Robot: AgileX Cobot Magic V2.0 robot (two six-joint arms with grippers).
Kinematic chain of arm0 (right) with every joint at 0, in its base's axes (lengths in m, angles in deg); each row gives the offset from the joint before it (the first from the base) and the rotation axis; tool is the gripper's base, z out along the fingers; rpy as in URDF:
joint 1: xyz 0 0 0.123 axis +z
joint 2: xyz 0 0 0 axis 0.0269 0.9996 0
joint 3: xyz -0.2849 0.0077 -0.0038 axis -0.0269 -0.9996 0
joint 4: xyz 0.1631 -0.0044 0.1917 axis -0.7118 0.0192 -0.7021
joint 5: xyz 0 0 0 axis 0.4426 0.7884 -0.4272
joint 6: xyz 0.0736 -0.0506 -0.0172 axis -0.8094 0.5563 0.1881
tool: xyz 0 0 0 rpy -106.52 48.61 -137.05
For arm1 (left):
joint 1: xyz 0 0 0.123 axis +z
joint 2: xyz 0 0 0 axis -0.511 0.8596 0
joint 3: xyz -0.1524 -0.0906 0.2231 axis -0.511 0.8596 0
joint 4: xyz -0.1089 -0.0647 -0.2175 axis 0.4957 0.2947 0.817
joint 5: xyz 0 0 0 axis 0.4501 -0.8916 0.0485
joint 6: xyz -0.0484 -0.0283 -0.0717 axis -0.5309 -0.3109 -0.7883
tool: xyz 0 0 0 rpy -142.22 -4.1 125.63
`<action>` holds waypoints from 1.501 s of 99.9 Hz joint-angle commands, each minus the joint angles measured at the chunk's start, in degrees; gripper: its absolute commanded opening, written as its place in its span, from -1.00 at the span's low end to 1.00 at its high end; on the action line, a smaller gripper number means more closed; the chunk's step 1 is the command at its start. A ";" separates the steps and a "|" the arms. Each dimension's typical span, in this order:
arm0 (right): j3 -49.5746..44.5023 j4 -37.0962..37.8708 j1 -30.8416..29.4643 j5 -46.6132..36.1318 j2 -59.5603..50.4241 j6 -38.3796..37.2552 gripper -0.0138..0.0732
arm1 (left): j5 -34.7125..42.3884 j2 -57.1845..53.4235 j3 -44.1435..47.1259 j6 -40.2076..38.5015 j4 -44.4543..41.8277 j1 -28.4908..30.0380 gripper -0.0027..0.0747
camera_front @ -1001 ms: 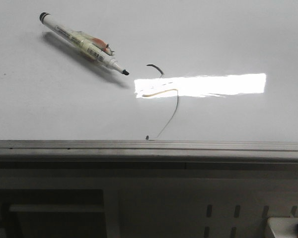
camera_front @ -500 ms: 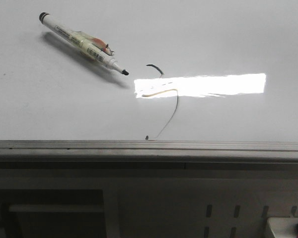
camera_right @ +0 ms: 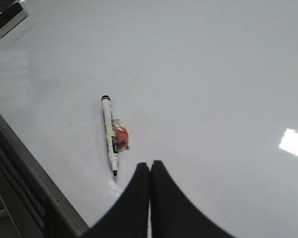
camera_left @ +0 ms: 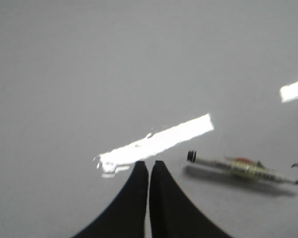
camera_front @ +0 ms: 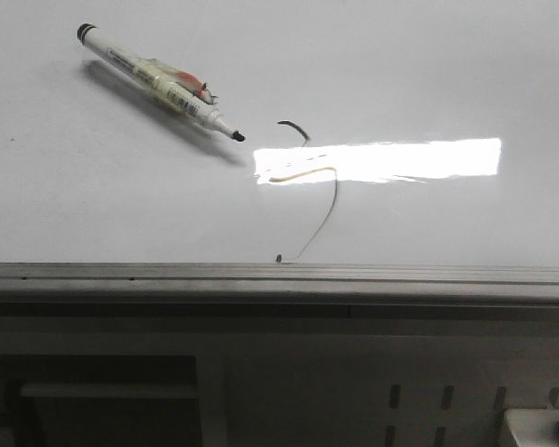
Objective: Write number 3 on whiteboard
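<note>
Thin dark hand-drawn number 3 (camera_front: 309, 191) on the large glossy white whiteboard (camera_front: 447, 74) looks faint, probably finished; white uncapped marker pen (camera_front: 158, 82) lies upper left; left gripper (camera_left: 148, 166) and right gripper (camera_right: 150, 166) closed, empty; retreat clear of wet ink.

the light is even and fairly bright, coming from overhead. a rectangular glare patch (camera_front: 377, 161) burns out to pure white on the glossy whiteboard (camera_front: 429, 74) and washes over part of the number 3 (camera_front: 307, 186), so the middle of the line fades there. the marker pen (camera_front: 158, 82) throws a soft shadow just near and left of itself. the front view is fairly sharp but grainy, dim below the board's frame. the left wrist view is blurred and greyish, its pen smeared. the right wrist view is clearer, with a pale reflection at its far right.
</note>
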 commanded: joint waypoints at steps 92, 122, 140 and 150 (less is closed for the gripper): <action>1.56 -0.23 -0.38 -4.47 0.00 0.01 -0.83 | -19.09 -10.74 16.34 -45.13 -24.86 27.16 -0.98; 1.56 -0.23 -0.38 -4.47 0.00 0.01 -0.83 | -18.14 -10.74 16.22 -45.13 -24.89 27.16 -0.98; 1.56 -0.23 -0.38 -4.47 0.00 0.01 -0.83 | -18.14 -10.74 16.22 -45.13 -24.89 27.16 -0.98; 1.56 -0.23 -0.38 -4.47 0.00 0.01 -0.83 | -18.14 -10.74 16.22 -45.13 -24.89 27.16 -0.98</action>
